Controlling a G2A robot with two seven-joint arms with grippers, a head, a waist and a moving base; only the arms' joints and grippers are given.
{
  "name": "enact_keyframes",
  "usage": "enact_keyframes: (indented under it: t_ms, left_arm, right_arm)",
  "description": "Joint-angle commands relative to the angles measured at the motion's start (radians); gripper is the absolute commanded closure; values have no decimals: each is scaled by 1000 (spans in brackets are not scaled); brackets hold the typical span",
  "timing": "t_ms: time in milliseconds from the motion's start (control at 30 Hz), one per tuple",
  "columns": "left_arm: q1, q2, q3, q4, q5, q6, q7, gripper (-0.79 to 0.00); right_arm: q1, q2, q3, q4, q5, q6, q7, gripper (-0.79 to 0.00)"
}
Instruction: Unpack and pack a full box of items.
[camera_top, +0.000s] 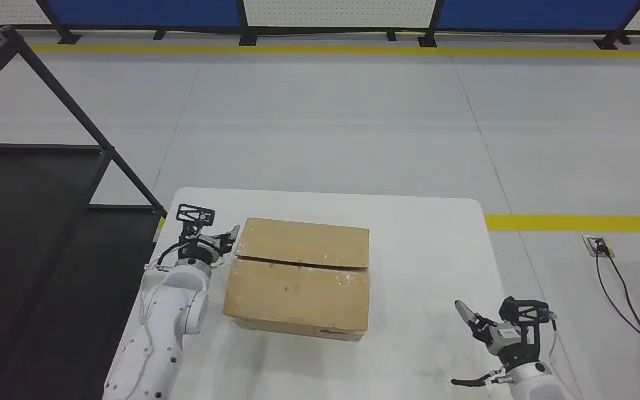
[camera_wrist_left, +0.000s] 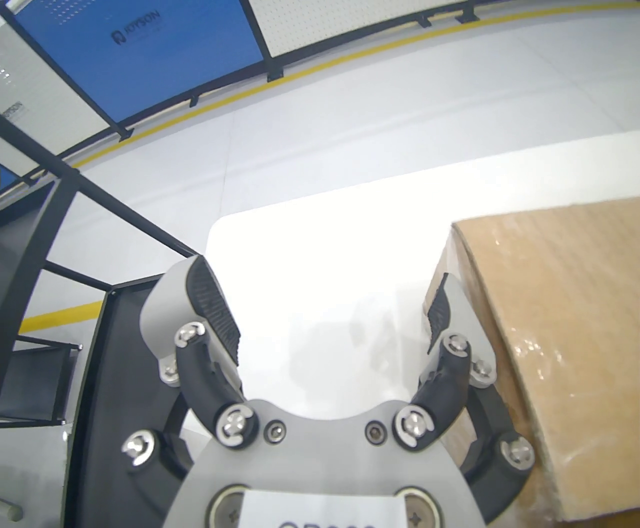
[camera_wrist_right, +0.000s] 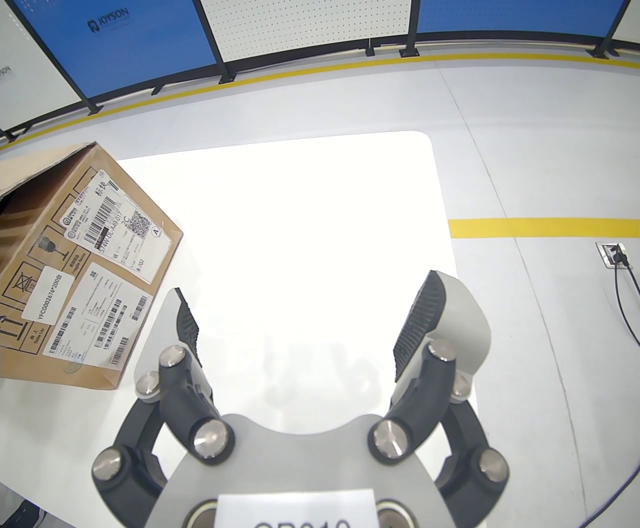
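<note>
A brown cardboard box (camera_top: 298, 277) with its top flaps folded down sits in the middle of the white table (camera_top: 430, 260). Its labelled side wall (camera_wrist_right: 85, 270) faces the right arm. My left gripper (camera_top: 208, 232) stands open beside the box's left end, one fingertip (camera_wrist_left: 440, 305) close against the box wall (camera_wrist_left: 555, 325), nothing between the fingers. My right gripper (camera_top: 503, 318) hangs open over bare table near the front right corner, well apart from the box, and holds nothing (camera_wrist_right: 305, 325).
A black metal frame (camera_top: 70, 190) stands off the table's left edge. The table's right half and back strip are bare white surface. Blue and white partition panels (camera_top: 330, 12) line the far floor.
</note>
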Motion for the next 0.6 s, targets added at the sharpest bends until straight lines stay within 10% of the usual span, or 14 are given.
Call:
enact_keyframes:
  t_ms: [0,333,567]
  left_arm:
    - [27,4,-46,-40,-40,7,25,-785]
    - [381,46,-283,-267,-116,-304,126,-785]
    - [538,52,-311,-321,-43,-341,200,-785]
  right_arm:
    - [4,0,-2,3,3,-11,1,-785]
    - [30,2,-9,-2,13,-91,26,-785]
    - [63,5,-27,-20,57,-183,66,-785]
